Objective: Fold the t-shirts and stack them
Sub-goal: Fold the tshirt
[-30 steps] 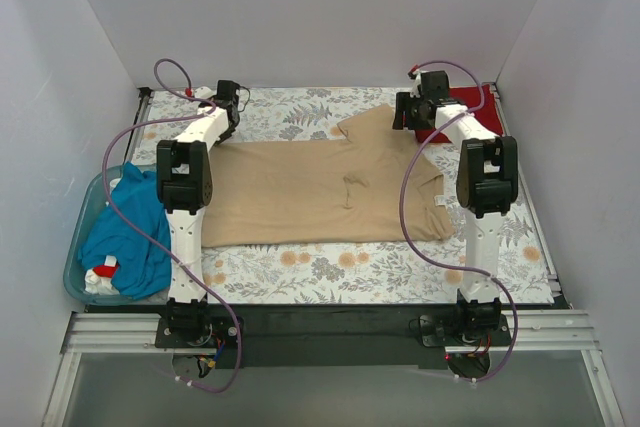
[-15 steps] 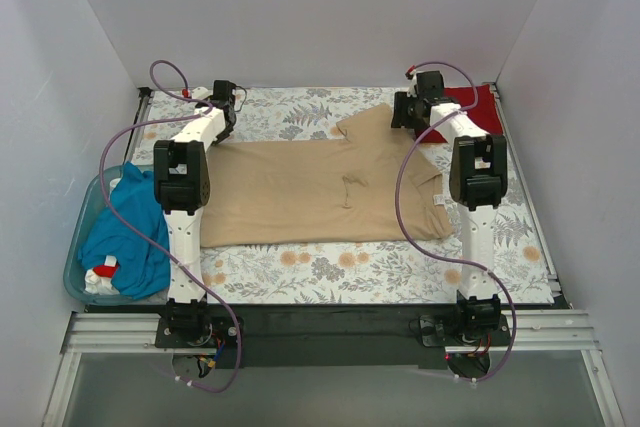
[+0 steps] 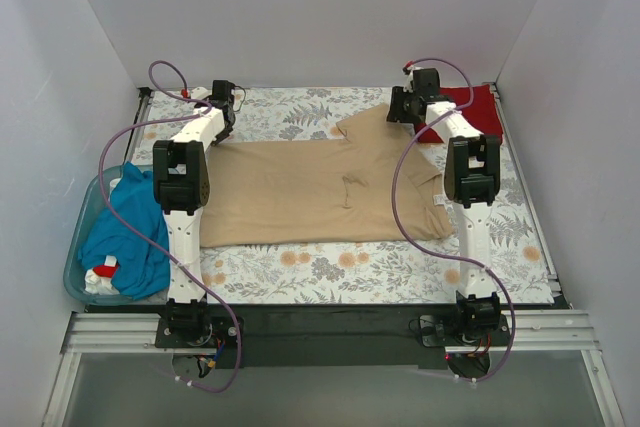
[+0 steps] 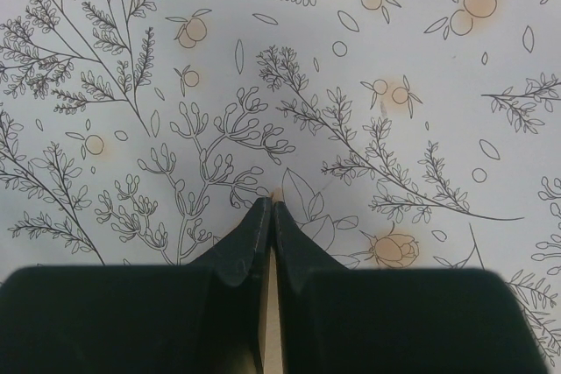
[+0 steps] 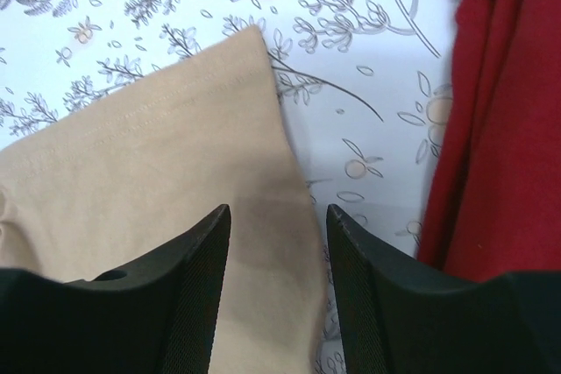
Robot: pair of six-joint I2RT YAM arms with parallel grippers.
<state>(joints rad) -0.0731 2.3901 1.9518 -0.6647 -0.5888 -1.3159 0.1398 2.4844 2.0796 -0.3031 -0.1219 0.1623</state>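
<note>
Teal t-shirt (image 3: 130, 227) lies bunched in the light blue tub (image 3: 73, 269) at the near left, unfolded. Beyond it, the tan t-shirt (image 3: 310, 192) is spread flat on the floral tablecloth (image 3: 330, 269) at mid-table, with one sleeve pointing toward the far edge.

The left gripper (image 4: 270, 209) sits at the far left corner of the tan t-shirt. Its fingers are pressed together, and a thin sliver of tan shows between them, so it appears to be pinching the hem. The right gripper (image 5: 278, 216) hangs over the far sleeve with its jaws apart, straddling the sleeve edge without clamping it. The dark red t-shirt (image 5: 500, 111) lies at the far right corner, just beside that sleeve and not touching it.

Step in hand: securing the far edge of the tan t-shirt for its first fold. Next move: close the right jaws on the sleeve cloth only, keeping clear of the red fabric. Then lift both grip points together and carry the far edge toward the near edge, keeping the cloth taut.
</note>
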